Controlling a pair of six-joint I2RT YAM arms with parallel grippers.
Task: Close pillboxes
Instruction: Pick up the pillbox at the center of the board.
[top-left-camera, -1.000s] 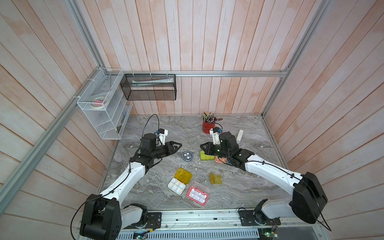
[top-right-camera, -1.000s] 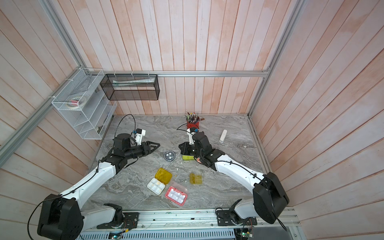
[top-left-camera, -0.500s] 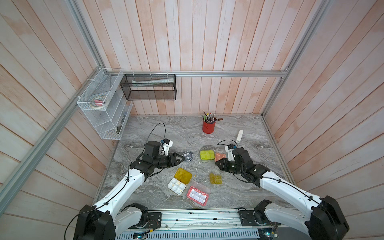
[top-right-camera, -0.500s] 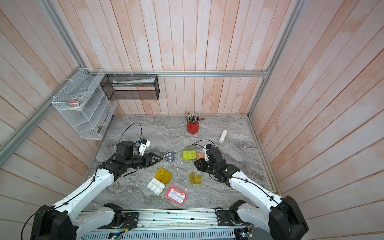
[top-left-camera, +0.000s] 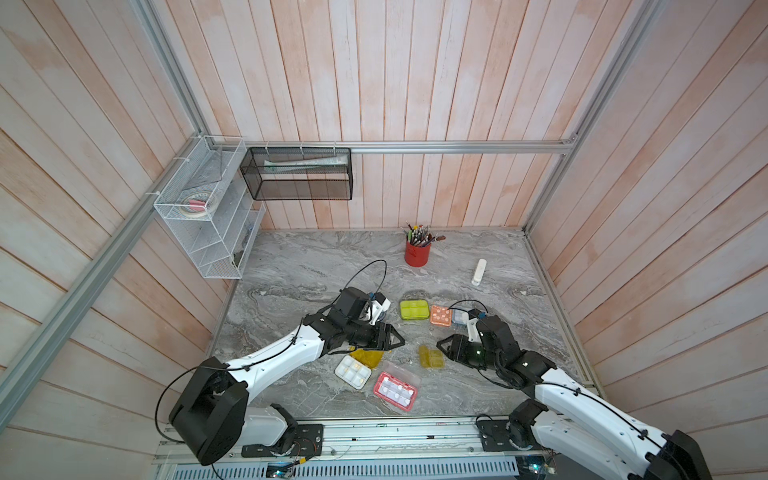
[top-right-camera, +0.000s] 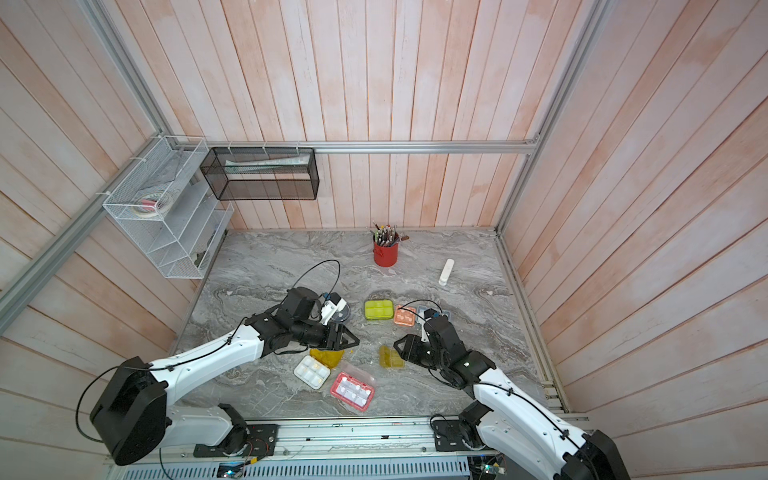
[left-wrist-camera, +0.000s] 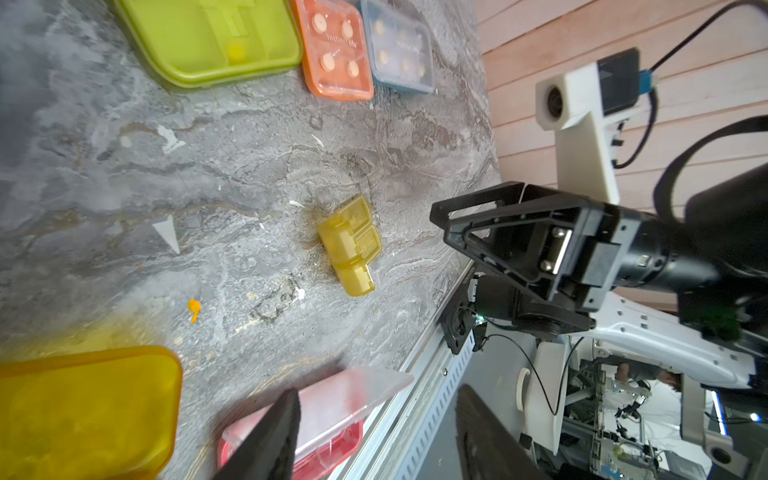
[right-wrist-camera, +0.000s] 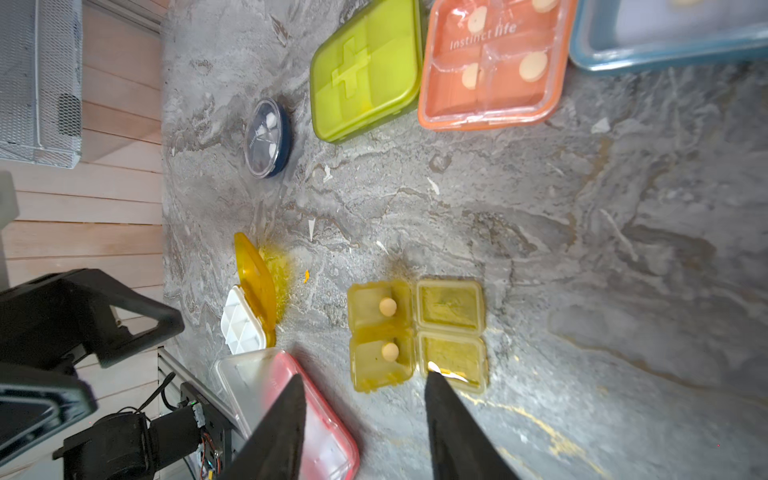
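while left claw (left-wrist-camera: 376, 399) and right claw (right-wrist-camera: 363, 376) gape empty, round pillbox (top-right-camera: 345, 316) half hidden from above

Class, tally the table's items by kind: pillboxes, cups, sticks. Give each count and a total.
Pillboxes: 7 (lime, orange, blue, round dark, yellow, red, olive)
Pencil cup: 1
White stick: 1
Total: 9

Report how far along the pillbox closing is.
Done: the lime-green square pillbox, orange rectangular pillbox, light blue pillbox and round dark pillbox lie shut. In hand: nothing gripped; the open right gripper points at the small olive two-cell pillbox, the open left gripper hangs by the yellow-lidded white pillbox. Remaining: those two and the pink-red pillbox with the clear lid, all open.
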